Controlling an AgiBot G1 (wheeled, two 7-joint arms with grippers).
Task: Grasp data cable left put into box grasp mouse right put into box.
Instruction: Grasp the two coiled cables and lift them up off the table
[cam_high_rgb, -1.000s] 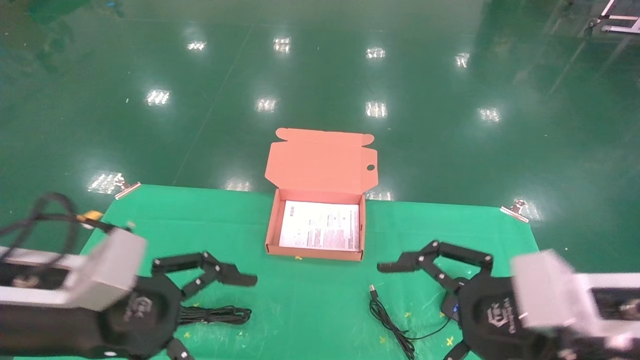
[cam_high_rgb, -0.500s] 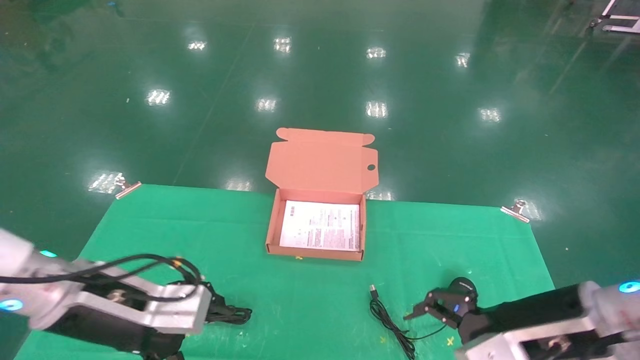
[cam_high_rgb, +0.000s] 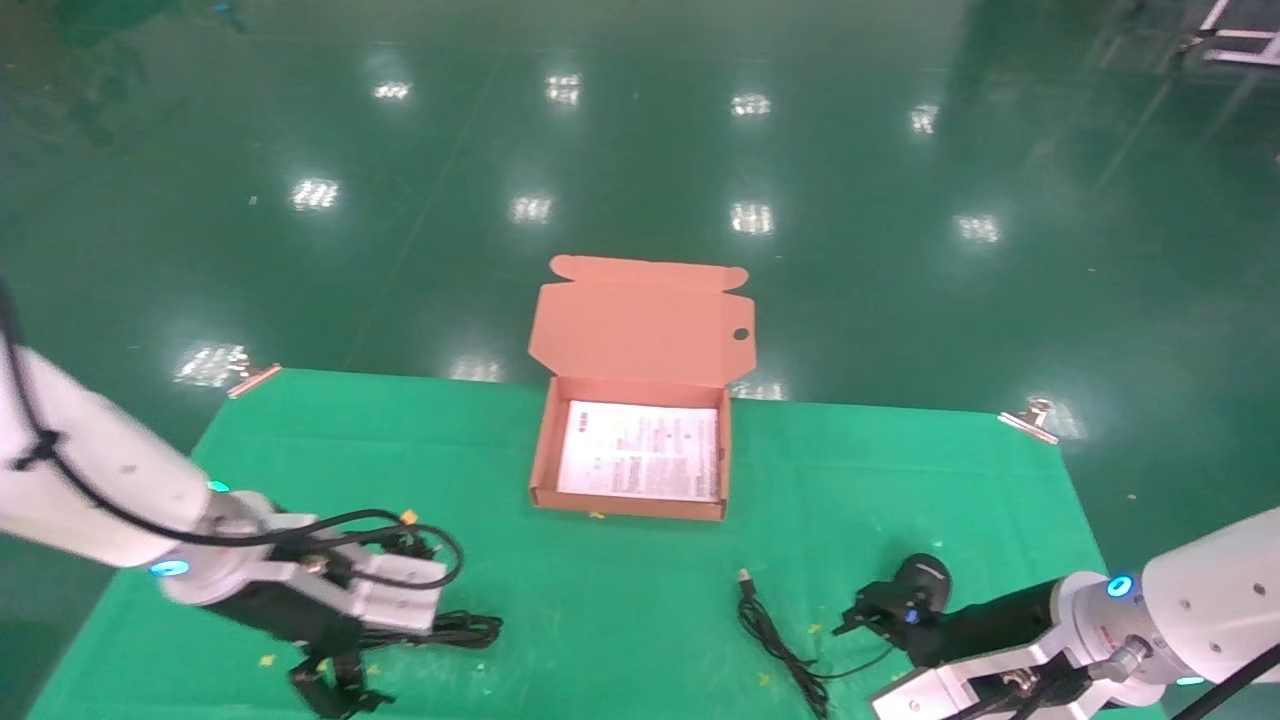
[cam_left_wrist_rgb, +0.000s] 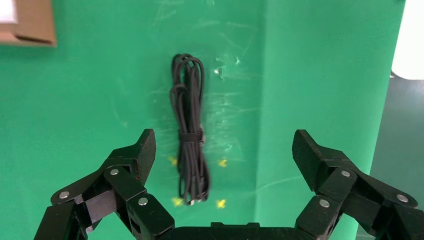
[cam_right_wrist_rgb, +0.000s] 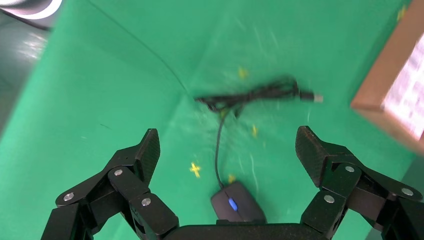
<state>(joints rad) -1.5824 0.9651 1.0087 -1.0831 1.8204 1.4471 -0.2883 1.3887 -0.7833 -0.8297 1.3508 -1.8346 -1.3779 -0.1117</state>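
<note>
Bright, even overhead light.
Ceiling lamps glare off the glossy dark-green floor (cam_high_rgb: 640, 150); the salmon-orange cardboard box (cam_right_wrist_rgb: 395, 95) blurs.

Cable, mouse and open box

The black coiled data cable (cam_high_rgb: 455, 630) is lying lower left, the black mouse (cam_high_rgb: 922, 580) lower right, the orange box (cam_high_rgb: 632, 502) gaping open at centre.

I see the counter (cam_high_rgb: 640, 600) covered in matt green cloth, faintly scuffed. The box (cam_high_rgb: 545, 440) is matt salmon cardboard lined with white printed paper. The data cable (cam_left_wrist_rgb: 189, 135) and the mouse (cam_right_wrist_rgb: 237, 202) look like smooth black plastic. The left gripper's fingers (cam_left_wrist_rgb: 142, 155) are matt black plastic with metal rivets. The floor (cam_high_rgb: 640, 150) is glossy green.
</note>
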